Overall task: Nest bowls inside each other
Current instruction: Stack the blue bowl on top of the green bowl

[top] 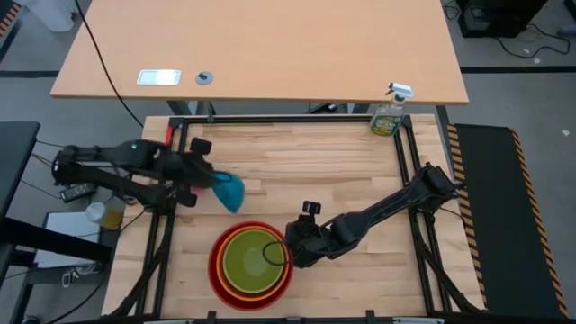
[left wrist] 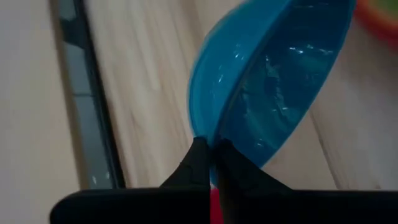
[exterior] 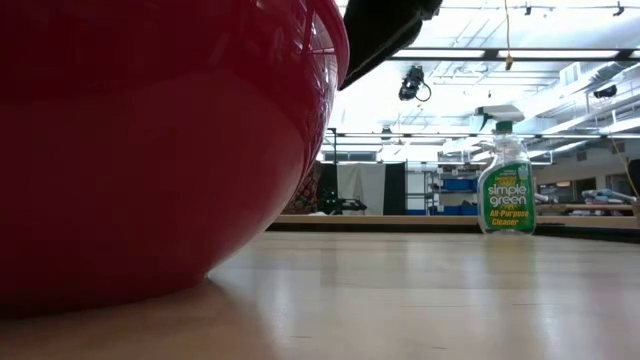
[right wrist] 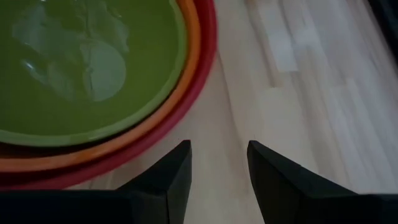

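My left gripper (left wrist: 211,163) is pinched fully shut on the rim of the blue bowl (left wrist: 261,93) — the two dark fingers (left wrist: 194,165) meet with only the thin plastic wall between them. The bowl hangs tilted on its edge, its open side turned partly sideways, above the bench (top: 297,171) near the left edge, about midway between the back and the front. In the high view the blue bowl (top: 230,191) sits just off my left gripper (top: 209,183), clear of the stack and a little behind it.

The stack is near the front edge, left of centre: the red bowl (top: 216,270) outermost, the orange bowl (top: 229,274) inside it, the green bowl (top: 250,256) inside that, all upright and seated one within the other. From table height the red bowl's (exterior: 150,140) wall fills about the left half of the view.

My right gripper (right wrist: 219,165) is part open and holds nothing — bare wood shows between the fingers (right wrist: 168,177). It hovers low just beside the stack's right side, the red rim (right wrist: 202,68) near the fingertips but not touching them. In the high view the right gripper (top: 286,252) lies at that rim.

A spray bottle (top: 389,115) stands upright at the back right corner of the bench, well apart from both hands.
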Controlling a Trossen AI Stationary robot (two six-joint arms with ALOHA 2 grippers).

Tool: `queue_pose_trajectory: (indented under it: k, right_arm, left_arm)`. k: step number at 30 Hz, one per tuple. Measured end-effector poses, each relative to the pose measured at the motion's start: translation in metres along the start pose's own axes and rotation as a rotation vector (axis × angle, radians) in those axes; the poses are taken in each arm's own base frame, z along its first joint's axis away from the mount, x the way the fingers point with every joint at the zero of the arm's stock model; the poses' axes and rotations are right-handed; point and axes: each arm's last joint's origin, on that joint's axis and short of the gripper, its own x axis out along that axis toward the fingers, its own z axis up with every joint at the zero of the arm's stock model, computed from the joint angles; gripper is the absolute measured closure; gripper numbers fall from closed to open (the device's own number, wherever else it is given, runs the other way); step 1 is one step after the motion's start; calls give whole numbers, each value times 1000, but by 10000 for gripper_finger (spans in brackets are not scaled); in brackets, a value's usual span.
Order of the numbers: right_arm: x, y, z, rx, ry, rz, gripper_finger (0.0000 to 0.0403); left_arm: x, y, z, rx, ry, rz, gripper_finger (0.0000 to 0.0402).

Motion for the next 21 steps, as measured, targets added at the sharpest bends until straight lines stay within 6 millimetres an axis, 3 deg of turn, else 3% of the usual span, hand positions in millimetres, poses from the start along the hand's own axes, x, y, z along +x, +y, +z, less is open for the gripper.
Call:
queue_pose_trajectory:
  k: [5,8,16,21]
  right_arm:
    - [-7,-4,1,6,-5,0,239]
    - [-9,-7,-2,2,30,-16,239]
    - [-9,-21,-16,-1,167,-93,242]
    - [-29,-40,-26,56,99,-151,249]
  left_arm:
    - [-32,12,13,-43,-176,-96,396]
    - [-36,13,23,-70,-234,-208,396]
    - [-3,-21,66,-46,-149,-458,396]
    - [19,-51,92,29,-95,-523,396]
